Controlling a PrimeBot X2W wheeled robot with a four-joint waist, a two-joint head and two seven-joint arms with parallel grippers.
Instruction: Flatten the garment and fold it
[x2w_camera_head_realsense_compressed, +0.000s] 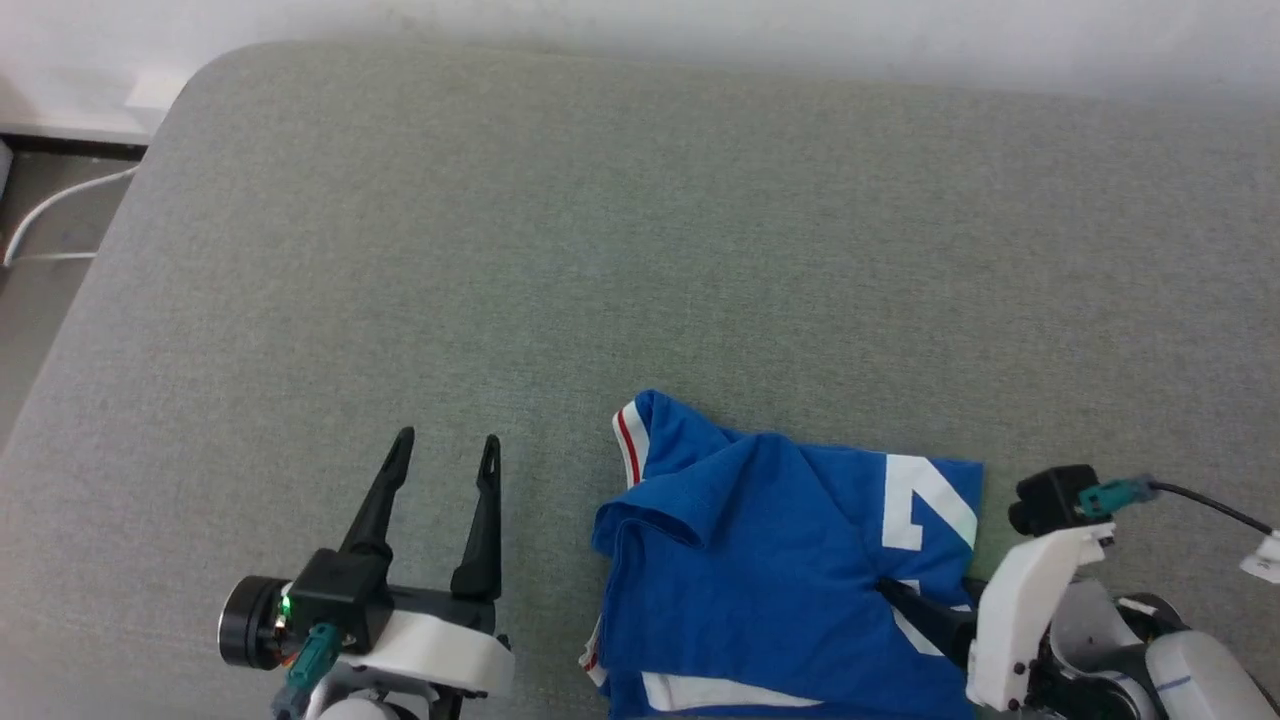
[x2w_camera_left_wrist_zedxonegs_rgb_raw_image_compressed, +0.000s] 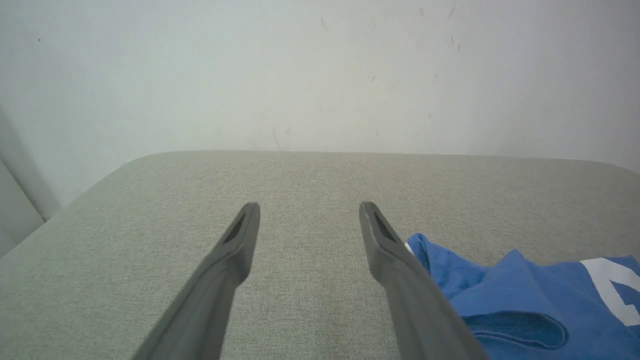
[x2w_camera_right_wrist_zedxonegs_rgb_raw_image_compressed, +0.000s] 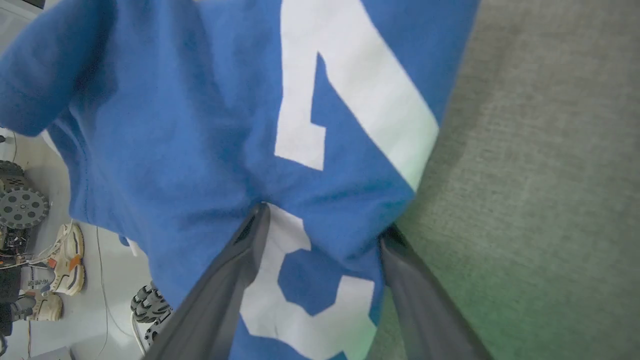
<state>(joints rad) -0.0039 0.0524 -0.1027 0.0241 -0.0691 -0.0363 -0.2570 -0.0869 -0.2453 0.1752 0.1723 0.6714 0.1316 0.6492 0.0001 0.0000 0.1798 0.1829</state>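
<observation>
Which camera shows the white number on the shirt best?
The right wrist view: the number sits big and close there, on the shirt. The head view shows it small and partly hidden. The left wrist view catches a white bit at its right edge.

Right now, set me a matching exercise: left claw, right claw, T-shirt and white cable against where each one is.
1 left claw
2 right claw
3 blue T-shirt
4 white cable

a rumpled on the grey cushion
b on the floor left of the cushion
c open above bare cushion
d fingers at the shirt's white number

Pairs: 1-c, 2-d, 3-a, 4-b
</observation>
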